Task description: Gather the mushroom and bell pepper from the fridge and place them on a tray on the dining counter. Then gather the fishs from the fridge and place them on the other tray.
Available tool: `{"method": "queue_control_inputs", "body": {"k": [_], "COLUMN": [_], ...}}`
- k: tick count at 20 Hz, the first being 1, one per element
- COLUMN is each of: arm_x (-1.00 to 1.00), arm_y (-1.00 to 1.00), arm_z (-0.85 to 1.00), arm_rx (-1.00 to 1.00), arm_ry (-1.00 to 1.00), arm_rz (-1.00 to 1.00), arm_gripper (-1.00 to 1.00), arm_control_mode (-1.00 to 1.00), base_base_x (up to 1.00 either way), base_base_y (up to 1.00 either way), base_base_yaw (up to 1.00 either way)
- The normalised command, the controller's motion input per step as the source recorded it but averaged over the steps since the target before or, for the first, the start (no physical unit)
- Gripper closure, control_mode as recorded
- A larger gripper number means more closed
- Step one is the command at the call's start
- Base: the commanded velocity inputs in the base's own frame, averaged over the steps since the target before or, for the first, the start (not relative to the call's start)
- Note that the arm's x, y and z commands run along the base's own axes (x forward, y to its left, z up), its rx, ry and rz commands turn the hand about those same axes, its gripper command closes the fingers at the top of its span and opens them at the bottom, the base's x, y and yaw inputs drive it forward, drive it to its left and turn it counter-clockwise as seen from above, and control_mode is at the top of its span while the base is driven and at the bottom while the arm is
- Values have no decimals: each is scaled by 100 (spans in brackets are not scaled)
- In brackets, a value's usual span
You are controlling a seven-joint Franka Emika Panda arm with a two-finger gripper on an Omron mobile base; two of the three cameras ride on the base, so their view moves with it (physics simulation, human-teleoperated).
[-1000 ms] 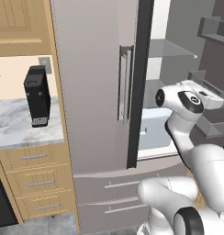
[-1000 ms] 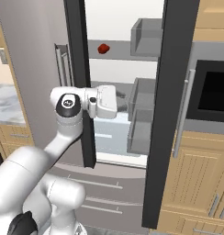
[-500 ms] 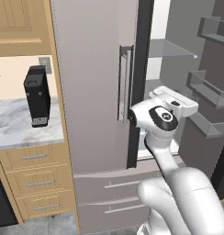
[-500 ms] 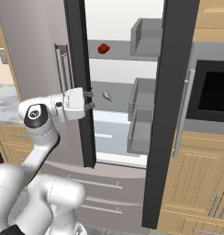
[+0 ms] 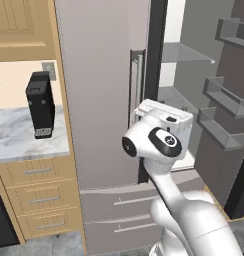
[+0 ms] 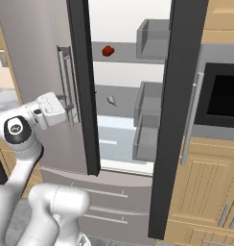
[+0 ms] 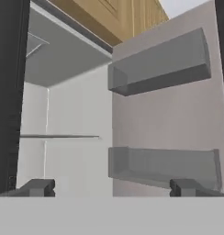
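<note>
The fridge [image 5: 101,90] stands with its left door shut and its right door swung open. On an upper shelf inside lies the red bell pepper [image 6: 108,50]. One shelf lower sits the mushroom [image 6: 111,100], a tiny pale-brown lump. My white hand [image 6: 51,109] hovers in front of the shut left door, by its bar handle, well left of both. In the left base view the hand [image 5: 164,119] is at the edge of the opening. My gripper [image 7: 113,187] is open with nothing between its fingertips [image 7: 38,187]. The fishs, both trays and the dining counter are out of view.
The open door [image 6: 179,120] carries grey bins [image 7: 164,167] and stands on the right of the opening. A dark coffee machine [image 5: 40,105] sits on a marbled counter to the left, over wooden drawers [image 5: 36,197]. A built-in oven [image 6: 224,103] is at the right.
The arm has swung left, carrying the hand from in front of the fridge's opening to in front of the shut left door. The jaws stayed wide apart. The base has not moved.
</note>
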Motion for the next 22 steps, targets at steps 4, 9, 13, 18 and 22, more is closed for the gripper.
{"method": "queue_control_inputs", "body": {"k": [4, 9, 13, 18, 22], "arm_x": [16, 13, 53, 67, 54], "arm_y": [61, 47, 4, -7, 0], "arm_z": [21, 28, 2, -10, -34], "arm_rx": [4, 4, 1, 0, 0], "arm_ry": [0, -5, -1, -1, 0], "arm_rz": [36, 20, 20, 25, 27], "arm_gripper": [-100, -100, -100, -100, -100], "arm_control_mode": [-100, -100, -100, -100, -100], "base_base_x": [0, 0, 0, 0, 0], "base_base_y": [0, 0, 0, 0, 0], "base_base_yaw": [0, 0, 0, 0, 0]}}
